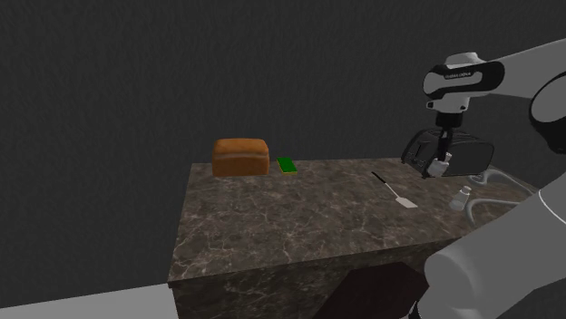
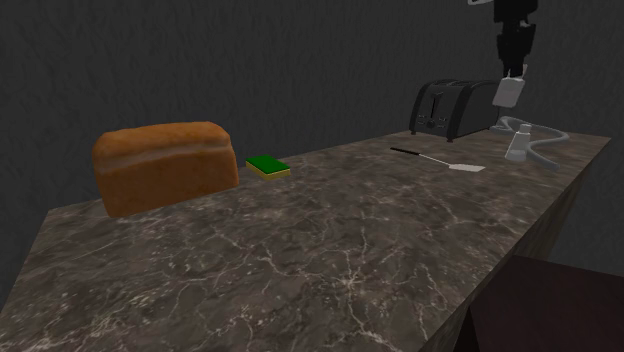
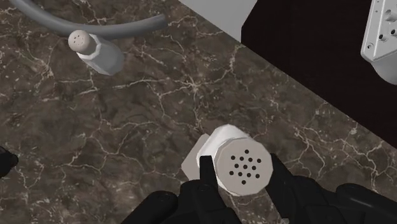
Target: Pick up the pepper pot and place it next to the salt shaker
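My black gripper (image 3: 243, 170) is shut on the pepper pot (image 3: 224, 145), a white cylinder with several holes in its top, clasped at that top. The pot (image 2: 509, 92) hangs in the air below the gripper (image 2: 513, 72), above the dark marbled counter (image 2: 330, 240) and in front of the toaster. The salt shaker (image 3: 95, 51) is a smaller pale pot standing on the counter beside a grey faucet spout. In the shoulder view the salt shaker (image 1: 463, 199) stands lower and to the right of the gripper (image 1: 439, 163), apart from the held pot (image 1: 437, 169).
A black toaster (image 2: 450, 108) stands at the back, and a grey faucet (image 2: 540, 135) curves beside the salt shaker. A spatula (image 2: 440, 160) lies mid-counter. A bread loaf (image 2: 165, 165) and a green sponge (image 2: 268, 167) sit far to the left. The counter edge (image 3: 299, 83) runs close by.
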`<state>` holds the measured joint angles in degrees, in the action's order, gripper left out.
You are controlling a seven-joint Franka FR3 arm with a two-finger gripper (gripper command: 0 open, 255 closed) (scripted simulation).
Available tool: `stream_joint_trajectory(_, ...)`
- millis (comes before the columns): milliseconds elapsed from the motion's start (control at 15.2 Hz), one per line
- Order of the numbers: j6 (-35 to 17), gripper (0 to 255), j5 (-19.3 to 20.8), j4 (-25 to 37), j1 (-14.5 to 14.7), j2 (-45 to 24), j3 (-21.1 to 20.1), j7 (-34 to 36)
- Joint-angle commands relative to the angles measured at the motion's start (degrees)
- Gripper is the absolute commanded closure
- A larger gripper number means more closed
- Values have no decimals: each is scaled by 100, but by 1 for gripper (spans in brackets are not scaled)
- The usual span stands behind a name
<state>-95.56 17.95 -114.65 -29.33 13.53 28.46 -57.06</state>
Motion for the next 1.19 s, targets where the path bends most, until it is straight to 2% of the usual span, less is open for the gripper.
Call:
stream_joint_trajectory(0,-79,255,45,53,-104,-62,181,-276)
stream_joint_trajectory(594,-417,255,45,500,-586,-532,1070,-1642)
stream_joint_trajectory(858,-583,255,-178,864,-818,-970,1491,-2352)
stream_joint_trajectory(1122,-725,255,-603,1340,-1137,-1580,1876,-3145)
